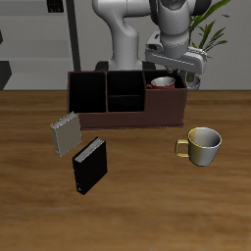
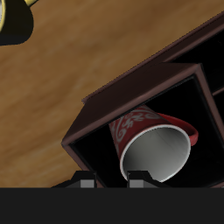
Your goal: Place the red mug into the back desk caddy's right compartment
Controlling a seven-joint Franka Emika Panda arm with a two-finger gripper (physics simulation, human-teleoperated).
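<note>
Two mugs show: the red mug [image 1: 163, 82] inside the back desk caddy [image 1: 127, 116], and a cream-gold mug [image 1: 203, 144] on the tabletop [image 1: 147, 206] nearer the front edge than the caddy. There is one caddy, one black box [image 1: 87, 165] and one grey book [image 1: 65, 134]. In the right compartment [image 2: 96, 131] the mug lies tilted, its rim [image 2: 156, 153] cut off by the claw [image 2: 107, 181]. The claw hangs just above the mug, apart from it; whether its jaws are spread I cannot tell.

Cream-gold mug [image 1: 205, 144] upright on wooden table [image 1: 137, 206], handle toward the black book-like box [image 1: 87, 165]. Small grey box [image 1: 66, 134] just behind that. Potted plant [image 1: 212, 34] at back.
</note>
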